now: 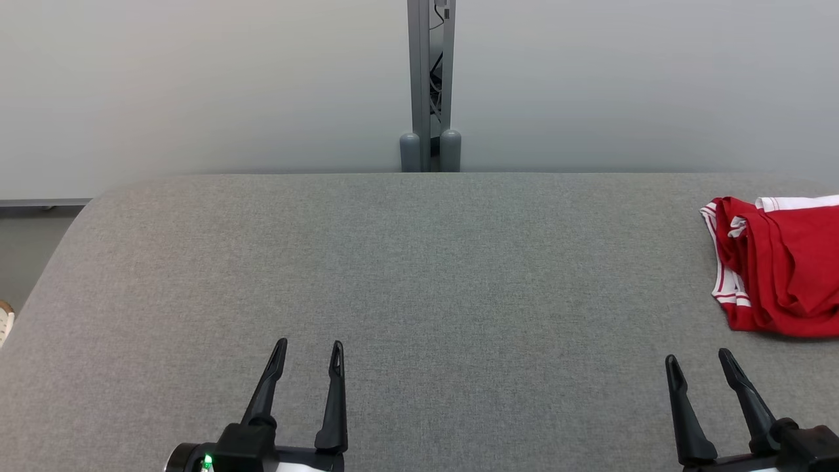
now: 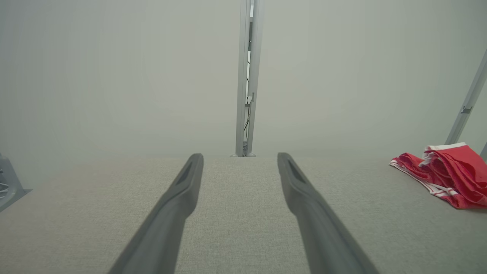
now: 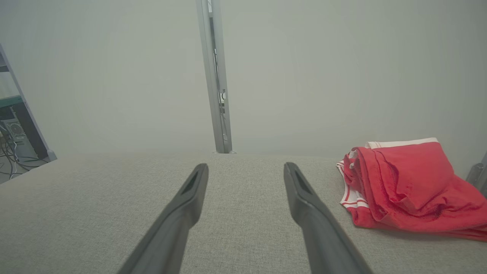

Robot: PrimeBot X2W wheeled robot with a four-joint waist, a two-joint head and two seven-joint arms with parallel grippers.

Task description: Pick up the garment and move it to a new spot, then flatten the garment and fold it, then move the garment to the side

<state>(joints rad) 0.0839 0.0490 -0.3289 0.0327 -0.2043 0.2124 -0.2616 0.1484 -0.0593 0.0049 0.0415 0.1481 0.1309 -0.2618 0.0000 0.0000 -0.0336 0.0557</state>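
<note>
A red garment with white striped trim lies bunched at the right edge of the grey fabric table, partly cut off by the head view's border. It also shows in the left wrist view as the garment at far right, and in the right wrist view as the garment at right. My left gripper stands open over the near-left part of the table, holding nothing. My right gripper stands open just in front of the garment, apart from it, with nothing between its fingers.
A grey metal post with cables rises behind the table's far edge against a pale wall. The table's left edge drops to the floor, where something white shows. A shelf frame with cables stands at far left in the right wrist view.
</note>
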